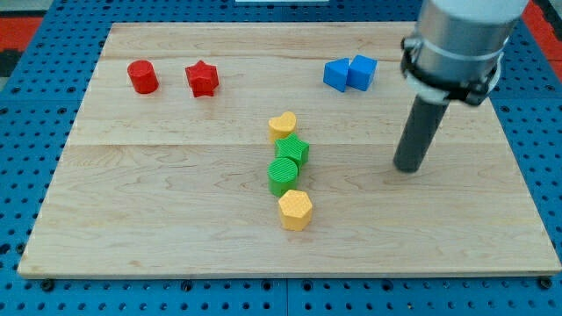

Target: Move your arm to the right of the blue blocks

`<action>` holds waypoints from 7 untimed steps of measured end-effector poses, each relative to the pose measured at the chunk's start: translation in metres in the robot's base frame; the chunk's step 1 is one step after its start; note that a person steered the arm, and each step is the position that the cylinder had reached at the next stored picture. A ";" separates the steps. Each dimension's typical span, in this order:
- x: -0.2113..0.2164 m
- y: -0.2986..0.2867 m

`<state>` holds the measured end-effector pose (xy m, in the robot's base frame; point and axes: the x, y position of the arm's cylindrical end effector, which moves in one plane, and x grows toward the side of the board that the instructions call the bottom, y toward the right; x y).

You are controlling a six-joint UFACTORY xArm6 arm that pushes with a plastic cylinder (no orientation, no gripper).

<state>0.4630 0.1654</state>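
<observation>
The two blue blocks are sitting side by side near the far edge of the wooden board point(132, 263), toward its top right corner: a blue triangular block and a blue cube point(362, 72), touching each other or very nearly so. They are lying close enough together to be treated as one target.

The arm is carrying no fingers at all, only a dark rod, so there is nothing to open or close. My tip point(407, 168) is resting on the board to the view's right of the blue pair and well below them, toward the right edge at about mid-height. It is touching no block. From here, I judge the arm is already on the correct side, though it would sit more squarely beside them if it came up toward the top edge.

A column of four is standing in the middle of the board, apart from the tip: a yellow heart point(282, 125), a green star point(293, 150), a green cylinder point(282, 175) and a yellow hexagon point(296, 209). Near the top left corner, a red cylinder point(142, 76) and a red star point(201, 78) are standing well clear of everything.
</observation>
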 end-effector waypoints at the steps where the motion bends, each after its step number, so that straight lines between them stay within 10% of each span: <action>1: -0.037 0.031; 7: -0.073 0.041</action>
<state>0.3899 0.2068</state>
